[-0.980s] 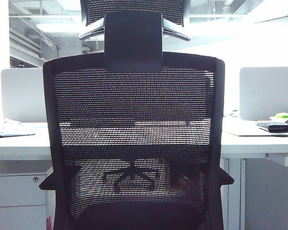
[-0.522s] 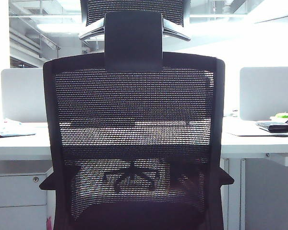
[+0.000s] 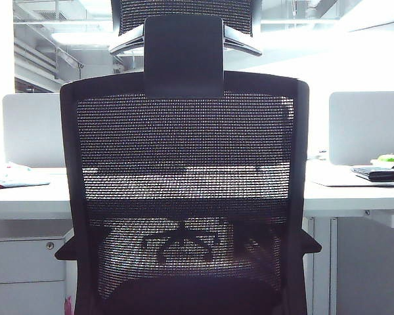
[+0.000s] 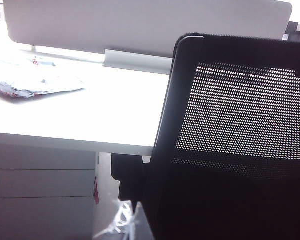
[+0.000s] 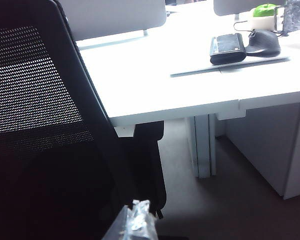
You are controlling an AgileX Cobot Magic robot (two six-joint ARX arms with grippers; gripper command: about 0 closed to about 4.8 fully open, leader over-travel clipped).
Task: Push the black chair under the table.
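The large black mesh-backed office chair (image 3: 184, 197) stands close before the long white tabletop (image 4: 90, 110), armrests at its edge. A black wallet (image 5: 227, 48) and dark mouse (image 5: 264, 42) lie at the tabletop's right, crumpled papers (image 4: 30, 82) left. Left gripper (image 4: 121, 225) and right gripper (image 5: 135, 222) sit beside the chair back; whether their jaws are apart or together cannot be told.

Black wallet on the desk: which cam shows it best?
Right wrist view: the black wallet lies on the table beside a mouse, seen whole from above. Exterior view shows it small and at a low angle. Left wrist view misses it.
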